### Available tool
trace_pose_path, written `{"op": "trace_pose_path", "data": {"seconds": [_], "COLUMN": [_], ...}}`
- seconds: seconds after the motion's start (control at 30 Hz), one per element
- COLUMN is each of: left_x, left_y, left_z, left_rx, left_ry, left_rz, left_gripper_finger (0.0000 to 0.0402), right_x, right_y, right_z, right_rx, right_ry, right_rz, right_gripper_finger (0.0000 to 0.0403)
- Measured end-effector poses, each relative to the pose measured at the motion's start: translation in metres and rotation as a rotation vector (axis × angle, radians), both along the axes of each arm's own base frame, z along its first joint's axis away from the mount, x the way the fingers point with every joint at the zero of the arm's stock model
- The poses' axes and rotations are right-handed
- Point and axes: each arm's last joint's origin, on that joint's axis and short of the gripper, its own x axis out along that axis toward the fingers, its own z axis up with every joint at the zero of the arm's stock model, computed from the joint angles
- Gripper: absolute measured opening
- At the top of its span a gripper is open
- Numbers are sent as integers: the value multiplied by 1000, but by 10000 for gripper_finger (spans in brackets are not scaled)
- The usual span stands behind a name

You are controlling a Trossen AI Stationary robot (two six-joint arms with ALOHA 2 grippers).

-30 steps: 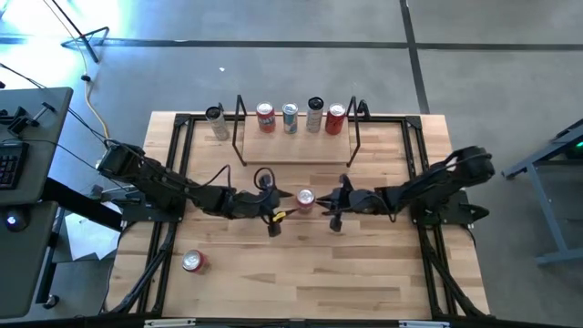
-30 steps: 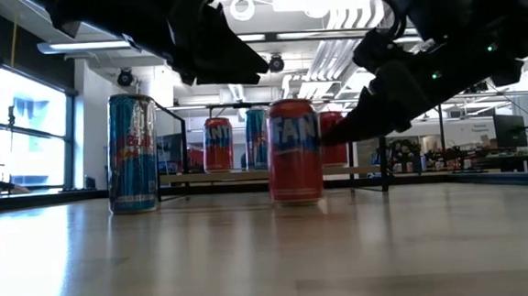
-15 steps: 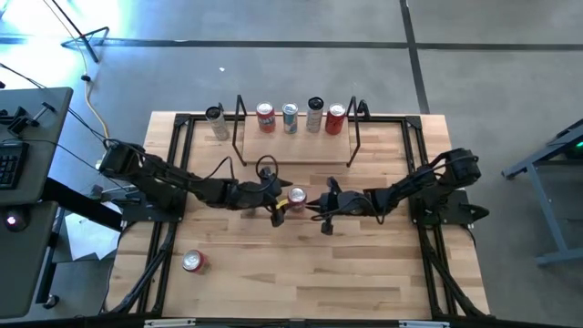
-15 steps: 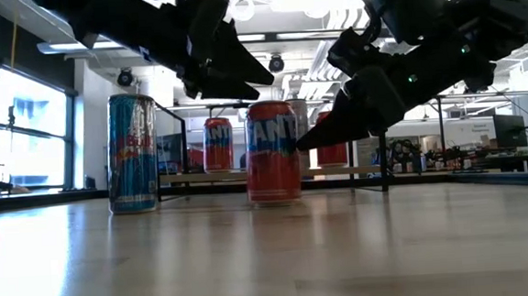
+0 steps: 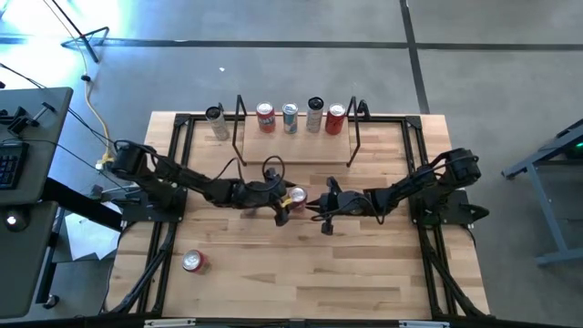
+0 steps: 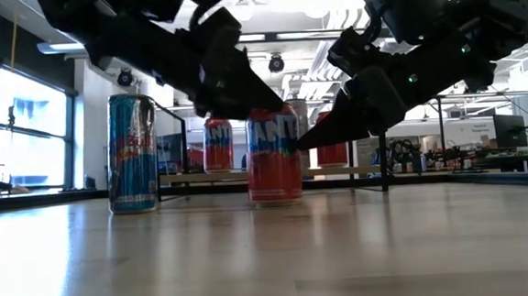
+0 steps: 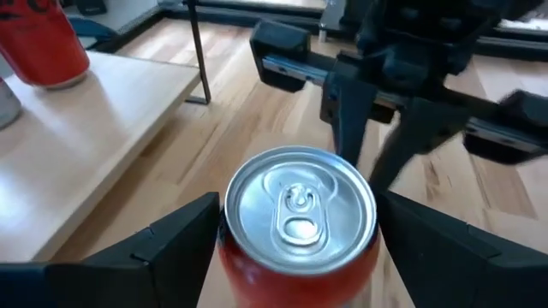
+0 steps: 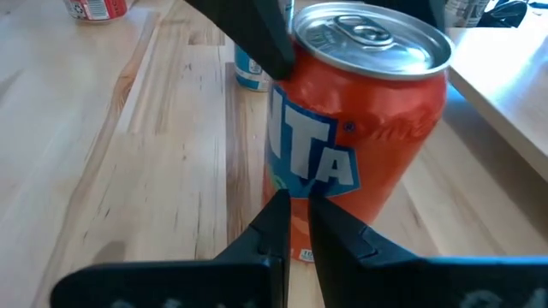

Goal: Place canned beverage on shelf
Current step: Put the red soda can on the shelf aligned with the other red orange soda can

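Note:
An orange soda can (image 5: 297, 197) stands upright on the wooden tabletop, in front of the shelf (image 5: 296, 153). My left gripper (image 5: 291, 200) is open and comes at the can from the left and above. Its fingers stand on either side of the can's upper part (image 7: 300, 214). My right gripper (image 5: 317, 209) is shut, with its tips at the can's right side. The shelf's pale plank carries several upright cans (image 5: 290, 117). My left gripper's fingers (image 7: 184, 235) stand close on either side of the can just below its rim, and I cannot tell whether they touch it. My right gripper meets the can's side wall (image 8: 295, 184) about halfway up with its shut fingertips (image 8: 278, 218). They come slanting down from the table's right. The can stands upright on the table.
A tall silver can (image 5: 216, 122) stands just left of the shelf's black end frame (image 5: 240, 128). Another can (image 5: 192, 262) stands near the table's front left, and it shows red in the high view. Black rails (image 5: 178, 173) run along the table's sides.
My right gripper went toward the table's left with shut fingers and slid the upright orange can a little leftward, then stayed still. My left gripper moved right and down onto the can, so its fingers now stand on either side of the can's top.

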Motion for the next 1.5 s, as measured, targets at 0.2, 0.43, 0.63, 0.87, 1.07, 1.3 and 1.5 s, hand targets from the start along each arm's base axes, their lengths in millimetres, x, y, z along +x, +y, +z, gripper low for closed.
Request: {"op": "trace_pose_path", "data": {"seconds": [0.2, 0.43, 0.63, 0.87, 1.07, 1.3, 1.5], "left_x": [6, 7, 7, 6, -5, -27, -56], "left_y": [2, 8, 9, 10, 13, 27, 60], "left_z": [-6, -6, -6, -3, 13, 57, 88], "left_rx": [15, -3, -10, 10, 52, 82, 114], "left_ry": [-39, -40, -34, -41, -19, -79, -76], "left_rz": [-9, -12, -5, 22, 65, 151, 256], "left_gripper_finger": [303, 289, 248, 239, 236, 236, 235], "right_x": [0, 0, 0, 0, 0, 0, 0], "right_y": [0, 0, 0, 0, 0, 0, 0], "right_z": [0, 0, 1, 1, 1, 1, 1], "right_rx": [-2, -2, -1, 0, 1, 1, 1], "right_ry": [0, -4, -5, -11, -10, -8, -6], "right_rz": [4, 2, 2, -3, -3, -3, -3], "right_gripper_finger": [27, 27, 27, 27, 27, 27, 27]}}
